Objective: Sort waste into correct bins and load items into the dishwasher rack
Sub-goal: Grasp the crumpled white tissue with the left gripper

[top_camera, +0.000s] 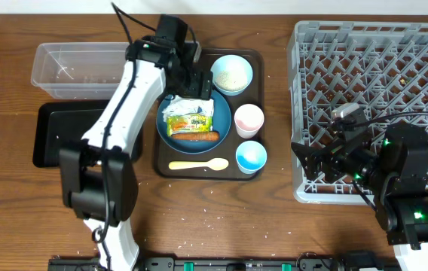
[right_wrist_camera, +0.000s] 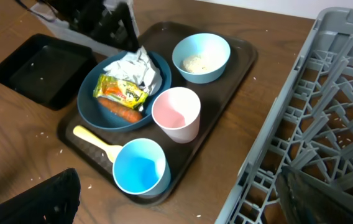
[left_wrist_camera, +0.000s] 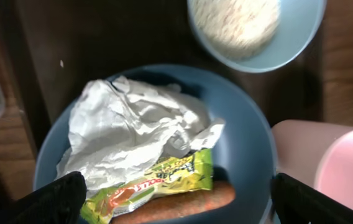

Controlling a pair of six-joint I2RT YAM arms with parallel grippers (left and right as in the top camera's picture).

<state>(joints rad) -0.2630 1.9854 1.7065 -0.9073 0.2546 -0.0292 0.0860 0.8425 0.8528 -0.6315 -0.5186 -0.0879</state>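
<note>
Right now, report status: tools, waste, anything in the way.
Left tool open above napkin on plate, nothing gripped. Right tool open, empty, beside rack. Packet and sausage lie on plate too. Pink cup close by plate's edge.

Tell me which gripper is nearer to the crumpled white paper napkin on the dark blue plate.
Left. The left gripper hovers just above the napkin; the right gripper is far away, by the grey plastic rack.

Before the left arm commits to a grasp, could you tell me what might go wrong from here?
The open left claw hangs over the napkin, which overlaps the packet; closing might lift both together. The pink cup stands close beside the plate and could get knocked.
</note>
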